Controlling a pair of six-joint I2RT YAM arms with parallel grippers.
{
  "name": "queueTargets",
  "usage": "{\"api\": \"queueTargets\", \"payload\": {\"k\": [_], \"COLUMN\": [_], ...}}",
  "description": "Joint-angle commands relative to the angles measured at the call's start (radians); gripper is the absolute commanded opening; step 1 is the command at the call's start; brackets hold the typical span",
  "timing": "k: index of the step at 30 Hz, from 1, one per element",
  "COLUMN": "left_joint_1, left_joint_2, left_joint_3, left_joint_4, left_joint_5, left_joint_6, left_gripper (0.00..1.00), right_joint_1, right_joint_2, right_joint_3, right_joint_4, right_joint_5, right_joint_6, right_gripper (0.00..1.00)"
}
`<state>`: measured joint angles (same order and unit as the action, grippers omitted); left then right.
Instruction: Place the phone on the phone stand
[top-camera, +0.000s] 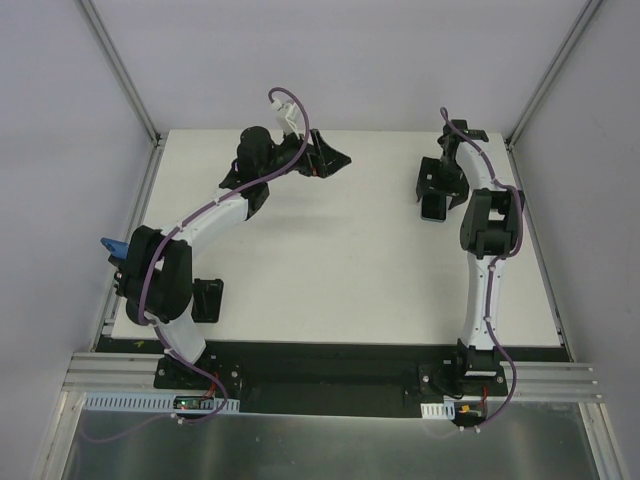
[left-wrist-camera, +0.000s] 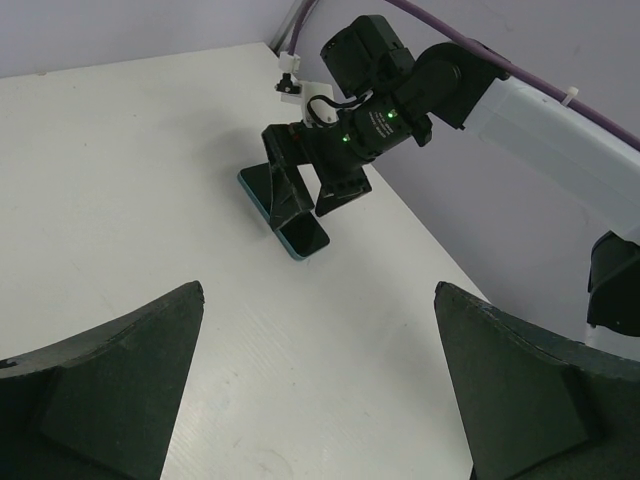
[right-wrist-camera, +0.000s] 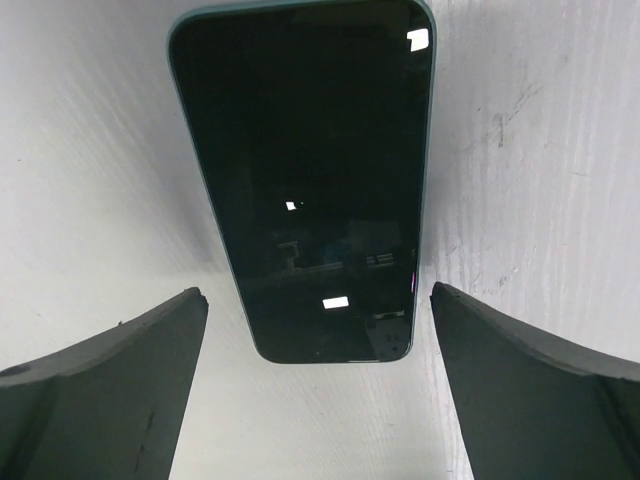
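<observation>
The phone (right-wrist-camera: 305, 170) is a glossy black slab with a teal rim, lying flat and screen up on the white table. My right gripper (right-wrist-camera: 315, 292) is open and hovers just above it, its near end between my fingertips without touching. In the top view the phone (top-camera: 434, 209) lies at the back right under the right gripper (top-camera: 438, 192). The left wrist view shows the phone's teal edge (left-wrist-camera: 300, 240) below the right gripper (left-wrist-camera: 312, 205). My left gripper (left-wrist-camera: 318, 287) is open and empty over bare table at the back middle (top-camera: 335, 158). No stand with a disc base shows in any view.
A blocky matte black piece (top-camera: 207, 298) sits on the table beside the left arm's base. The white table (top-camera: 330, 270) is bounded by grey walls and corner posts at the back and sides. A dark strip runs along its near edge.
</observation>
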<state>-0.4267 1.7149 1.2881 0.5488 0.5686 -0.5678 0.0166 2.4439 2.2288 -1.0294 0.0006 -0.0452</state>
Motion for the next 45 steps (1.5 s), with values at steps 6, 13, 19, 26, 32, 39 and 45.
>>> {"api": "queueTargets", "payload": {"k": [6, 13, 19, 26, 32, 39, 45], "left_joint_1": [-0.011, -0.012, -0.011, -0.011, -0.012, -0.012, -0.023], "left_joint_2": [0.006, 0.011, 0.015, 0.006, 0.003, 0.025, 0.037], "left_joint_3": [0.048, 0.051, 0.057, 0.054, 0.051, 0.076, 0.114], "left_joint_4": [0.036, 0.031, 0.031, 0.03, 0.028, 0.022, -0.039], "left_joint_5": [0.043, 0.047, 0.056, 0.053, 0.051, 0.066, 0.094], "left_joint_6": [0.006, 0.009, 0.005, 0.006, 0.008, -0.015, -0.043], "left_gripper": [0.97, 0.97, 0.97, 0.97, 0.97, 0.97, 0.95], "right_joint_1": [0.016, 0.019, 0.039, 0.08, 0.079, 0.075, 0.077], "right_joint_2": [0.046, 0.072, 0.09, 0.161, 0.168, 0.139, 0.028], "right_joint_3": [0.074, 0.094, 0.127, 0.218, 0.221, 0.213, 0.097], "right_joint_4": [-0.049, -0.087, -0.124, -0.184, -0.181, -0.14, -0.01], "right_joint_5": [0.022, -0.007, 0.098, 0.096, 0.09, 0.059, 0.024], "right_joint_6": [-0.024, -0.005, -0.001, -0.053, -0.061, -0.035, 0.033], "right_gripper": [0.96, 0.88, 0.84, 0.81, 0.72, 0.26, 0.01]}}
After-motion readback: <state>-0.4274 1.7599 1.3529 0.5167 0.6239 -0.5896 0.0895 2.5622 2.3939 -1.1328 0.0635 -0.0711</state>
